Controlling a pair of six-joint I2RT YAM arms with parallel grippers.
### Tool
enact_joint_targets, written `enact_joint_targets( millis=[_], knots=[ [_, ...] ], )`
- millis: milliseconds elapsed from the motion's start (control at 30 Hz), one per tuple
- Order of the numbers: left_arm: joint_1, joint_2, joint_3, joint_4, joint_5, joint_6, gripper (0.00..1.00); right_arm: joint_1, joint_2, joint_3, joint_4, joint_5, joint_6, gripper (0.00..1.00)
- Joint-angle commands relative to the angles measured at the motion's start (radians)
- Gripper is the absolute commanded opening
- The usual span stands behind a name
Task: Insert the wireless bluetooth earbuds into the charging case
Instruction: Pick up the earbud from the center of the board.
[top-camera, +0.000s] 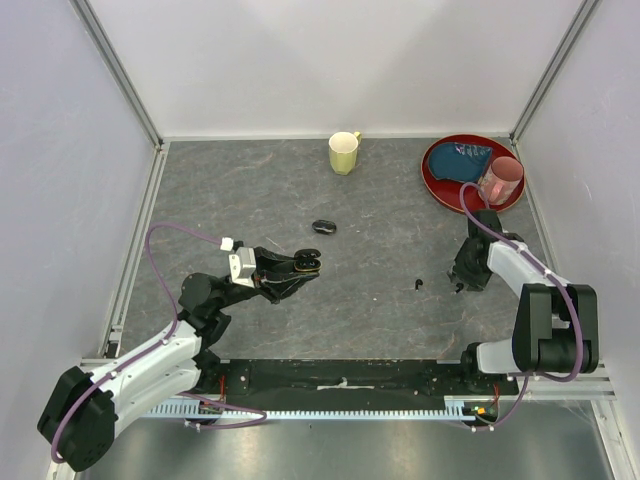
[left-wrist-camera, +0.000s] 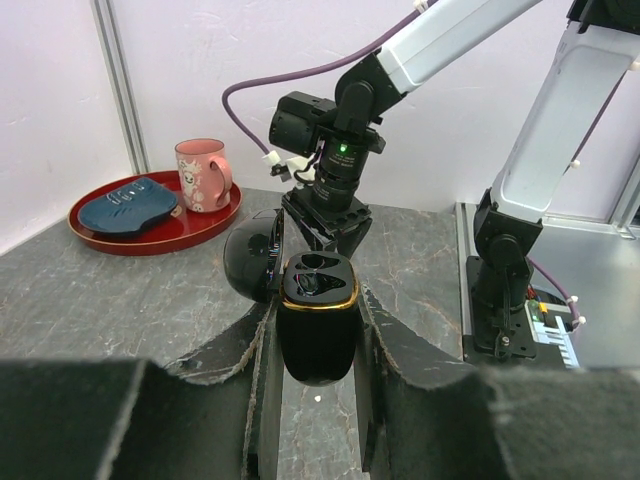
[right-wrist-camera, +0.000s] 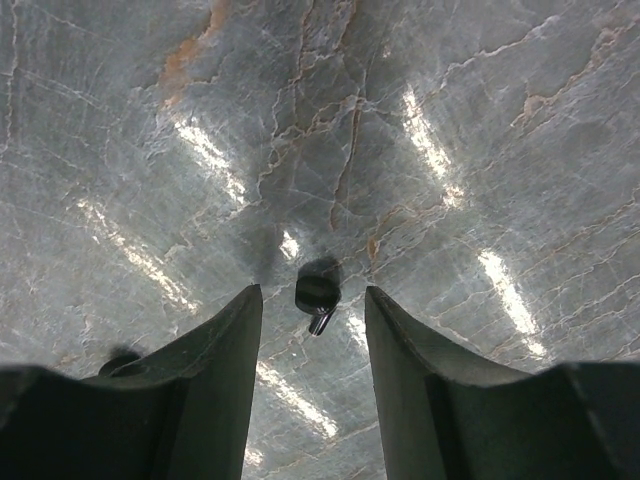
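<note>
Black on grey marble is hard to read, so we go by the right wrist view. One earbud (right-wrist-camera: 318, 290) lies on the bench (top-camera: 370, 320) between the spread fingers (right-wrist-camera: 215, 350) of the right claw (top-camera: 466, 276), which is released and holds nothing. The other earbud (top-camera: 419, 284) sits on the bench a little to that claw's left, apart from it. The left claw (top-camera: 303, 264) is clenched on the charging case (left-wrist-camera: 318, 330), which has its lid swung open and its wells showing, and it seems to be raised off the bench.

We judge the step in hand to be picking up the first earbud. To do it well we should come straight down with the bud centred in the gap. Then we close gently, low on its body, so it neither squirts sideways nor rolls. We cannot tell how far the tips are above the bench. The left arm should hold the case steady and level for the insertion.
</note>
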Motion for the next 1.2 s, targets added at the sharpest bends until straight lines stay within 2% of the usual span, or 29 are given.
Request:
enact_joint_targets(
  millis=[0, 533, 900, 1167],
  knots=[
    [-0.002, -0.018, 0.0, 0.013, -0.022, 0.045, 0.02, 0.005, 0.022, 0.026, 0.033, 0.043, 0.012, 0.52],
    [-0.002, -0.021, -0.004, -0.001, -0.032, 0.051, 0.02, 0.005, 0.03, -0.005, 0.054, 0.024, 0.018, 0.47],
    [-0.002, -0.019, 0.009, -0.013, -0.028, 0.059, 0.02, 0.005, 0.027, -0.014, 0.048, 0.025, 0.018, 0.38],
    [-0.002, -0.019, 0.016, -0.035, -0.022, 0.063, 0.02, 0.003, -0.001, -0.026, 0.037, 0.013, 0.018, 0.4]
  ],
)
